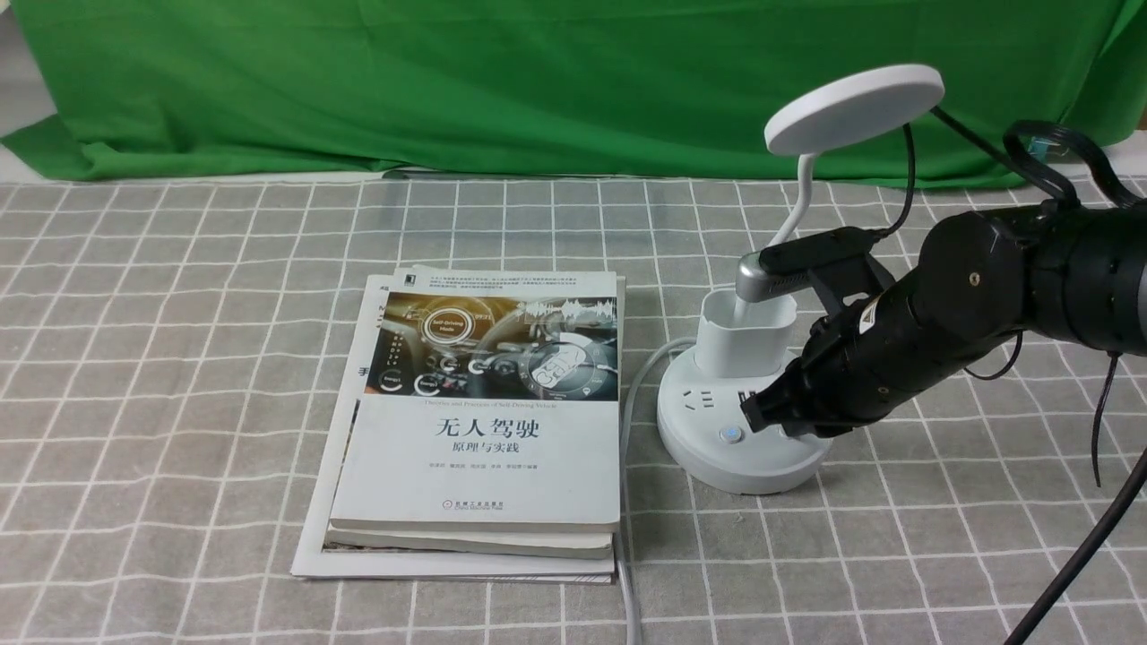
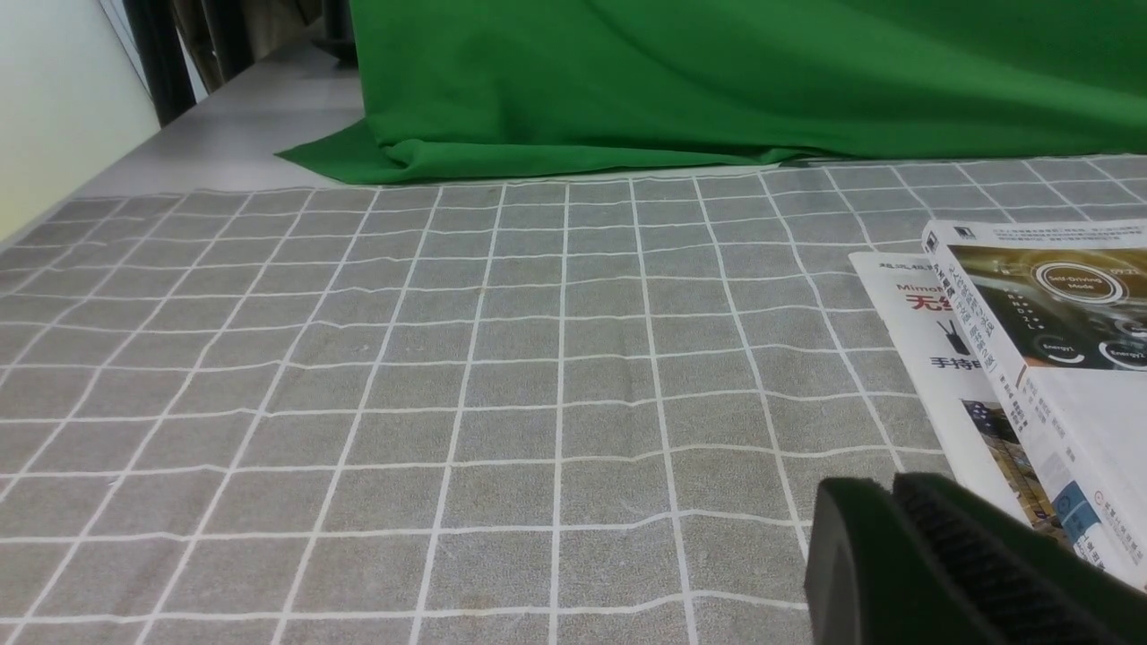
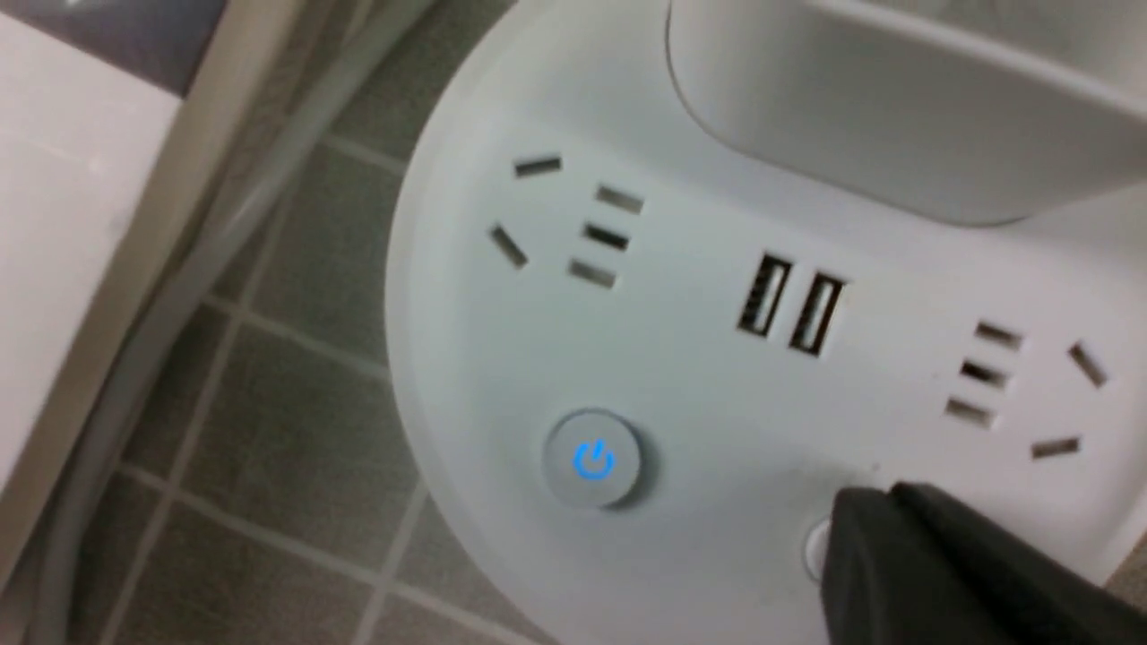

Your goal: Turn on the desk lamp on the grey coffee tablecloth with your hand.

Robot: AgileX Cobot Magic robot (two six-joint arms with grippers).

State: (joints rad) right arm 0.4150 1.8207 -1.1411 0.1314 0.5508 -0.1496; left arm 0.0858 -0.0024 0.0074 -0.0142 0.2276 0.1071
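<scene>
The white desk lamp [image 1: 744, 430] stands on the grey coffee tablecloth [image 1: 179, 358], right of centre. Its disc head [image 1: 856, 106] looks plain white. My hand, the black right arm [image 1: 968, 305], reaches down from the right onto the round base. The right gripper [image 1: 755, 414] is shut and holds nothing. In the right wrist view its tip [image 3: 874, 502] rests on a small white button [image 3: 814, 546] and covers most of it. Beside it a round power button [image 3: 593, 460] shows a blue symbol. My left gripper [image 2: 887, 491] is shut and empty, well above the cloth.
A stack of books [image 1: 484, 412] lies left of the lamp, with the lamp's grey cord [image 1: 632, 394] running between them. A green backdrop cloth [image 1: 448, 81] hangs at the back. The cup-shaped holder [image 3: 896, 98] stands behind the sockets and USB ports [image 3: 789, 305].
</scene>
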